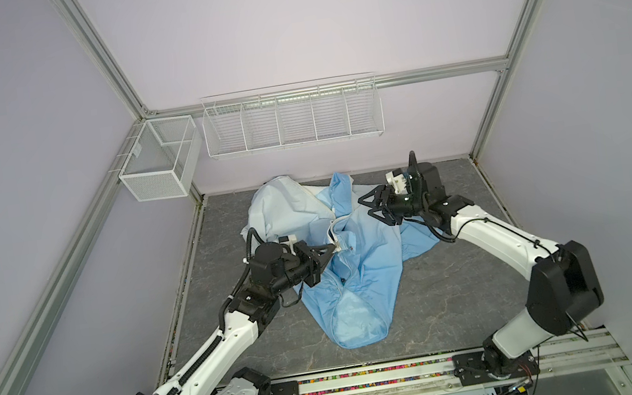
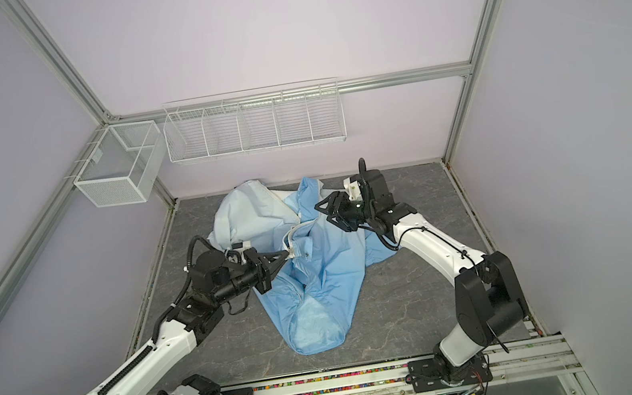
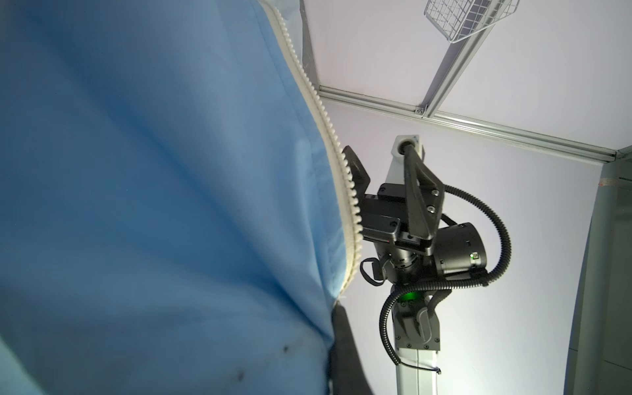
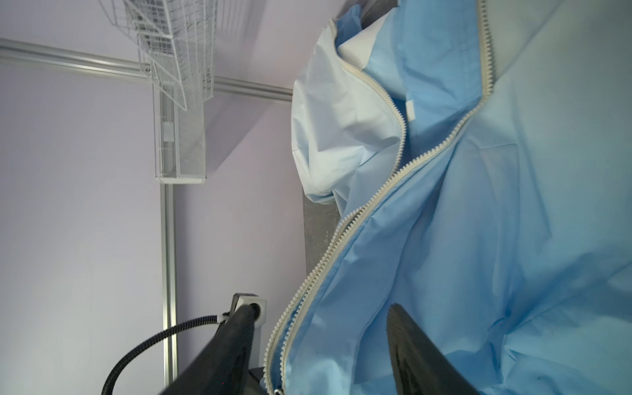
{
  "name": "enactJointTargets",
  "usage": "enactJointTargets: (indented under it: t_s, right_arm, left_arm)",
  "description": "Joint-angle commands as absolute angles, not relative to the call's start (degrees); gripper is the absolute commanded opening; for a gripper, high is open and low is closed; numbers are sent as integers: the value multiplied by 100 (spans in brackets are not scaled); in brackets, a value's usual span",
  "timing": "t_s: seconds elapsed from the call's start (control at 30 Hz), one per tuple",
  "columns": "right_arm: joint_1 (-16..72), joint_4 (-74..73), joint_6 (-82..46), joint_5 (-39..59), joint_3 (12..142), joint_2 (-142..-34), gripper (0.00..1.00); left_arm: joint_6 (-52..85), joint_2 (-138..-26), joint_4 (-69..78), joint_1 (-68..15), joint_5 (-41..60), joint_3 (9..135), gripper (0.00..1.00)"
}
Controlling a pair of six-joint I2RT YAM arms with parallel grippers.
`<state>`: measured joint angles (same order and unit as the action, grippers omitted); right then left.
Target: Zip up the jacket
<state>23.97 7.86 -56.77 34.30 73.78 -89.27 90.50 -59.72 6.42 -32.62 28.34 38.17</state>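
The jacket (image 1: 362,267) lies crumpled on the grey table, light blue with a pale whitish part (image 2: 250,216) at the back. Its white zipper (image 4: 345,225) runs in two rows that part further up. My left gripper (image 1: 332,249) (image 2: 285,255) is shut on the jacket at the zipper's lower end; in the left wrist view one dark finger (image 3: 345,342) presses against the blue cloth. My right gripper (image 1: 369,208) (image 2: 325,213) stands open beside the jacket's upper right. In the right wrist view the zipper and cloth pass between its spread fingers (image 4: 410,342), with the gripper (image 4: 321,307) holding nothing.
Two white wire baskets (image 1: 162,161) (image 1: 291,122) hang on the back and left walls above the table (image 1: 445,293). Aluminium frame posts (image 1: 490,107) stand at the corners. A rail (image 1: 373,379) carrying both arm bases runs along the front edge.
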Motion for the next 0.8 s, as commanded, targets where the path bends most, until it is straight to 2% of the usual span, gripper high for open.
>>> enactJointTargets:
  t_s: [0.0, 0.1, 0.27, 0.77]
  right_arm:
    - [2621, 1380, -4141, 4841, 8013, -8906, 65]
    - [2897, 2048, -3489, 5207, 8559, -9014, 66]
    - [3188, 2310, -3410, 5543, 8939, -9303, 68]
    - [3305, 1881, -3660, 5864, 8159, -9275, 71]
  left_arm:
    - [8901, -6066, 433, -3221, 3312, 4142, 0]
    - [8807, -6044, 253, -3225, 3373, 4222, 0]
    - [8780, -5954, 221, -3199, 3352, 4258, 0]
    - [8990, -6099, 1049, -3199, 3954, 4388, 0]
